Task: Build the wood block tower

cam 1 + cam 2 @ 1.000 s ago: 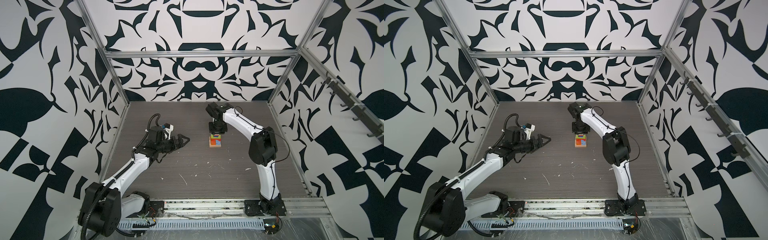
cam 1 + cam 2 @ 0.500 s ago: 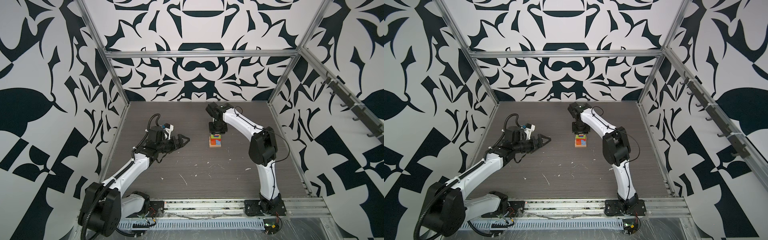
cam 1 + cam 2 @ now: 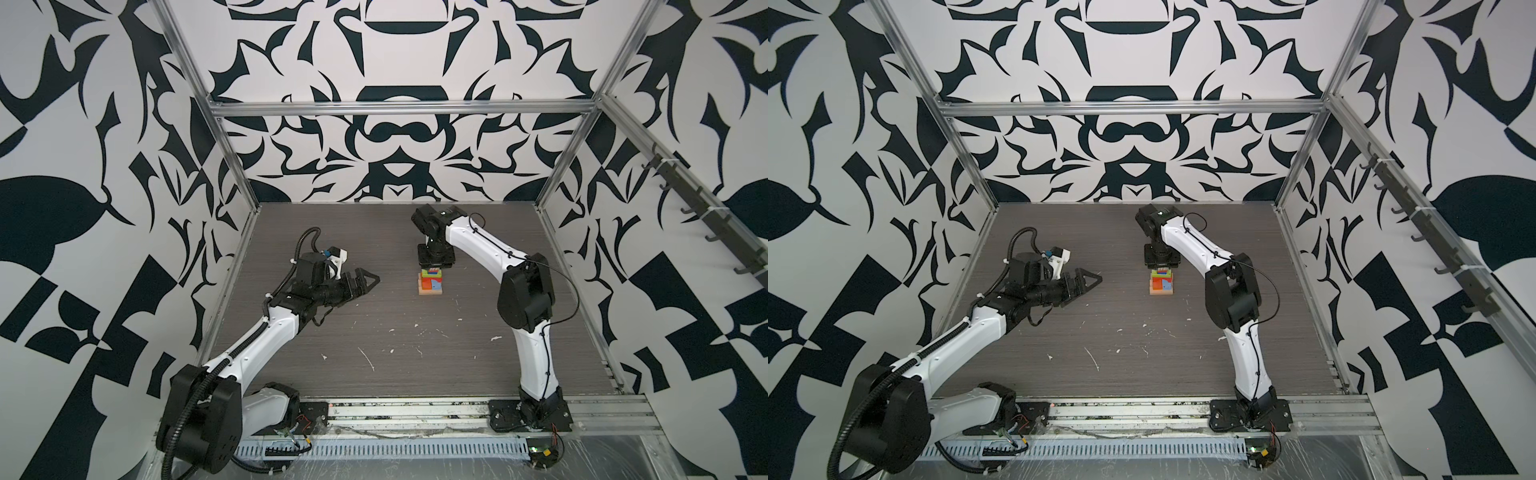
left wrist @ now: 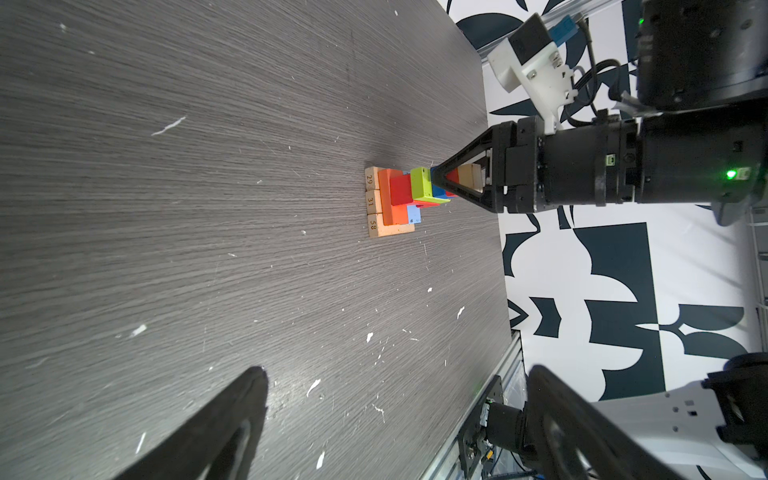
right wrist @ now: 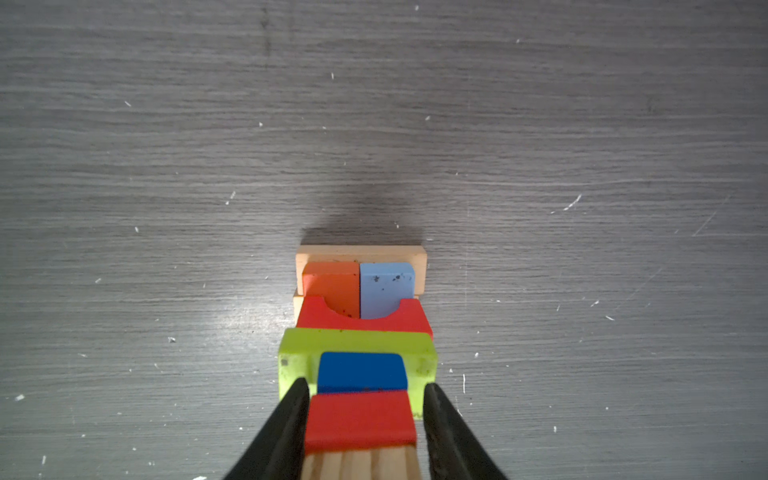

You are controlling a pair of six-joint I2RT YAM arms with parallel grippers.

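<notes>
The wood block tower stands at mid-table in both top views. From the bottom it has tan slabs, orange and light blue blocks, a red arch, a lime green block and a dark blue block. A red block and a tan block top it. My right gripper points straight down over the tower. Its fingers flank the red and tan blocks, with a thin gap at one side. My left gripper hovers wide open and empty to the tower's left.
The dark wood-grain table carries scattered white flecks. Patterned walls and aluminium posts enclose it on three sides. A rail with the arm bases runs along the front edge.
The right gripper's fingers have parted a little from the top blocks. Both arms and the tower stay where they were.
</notes>
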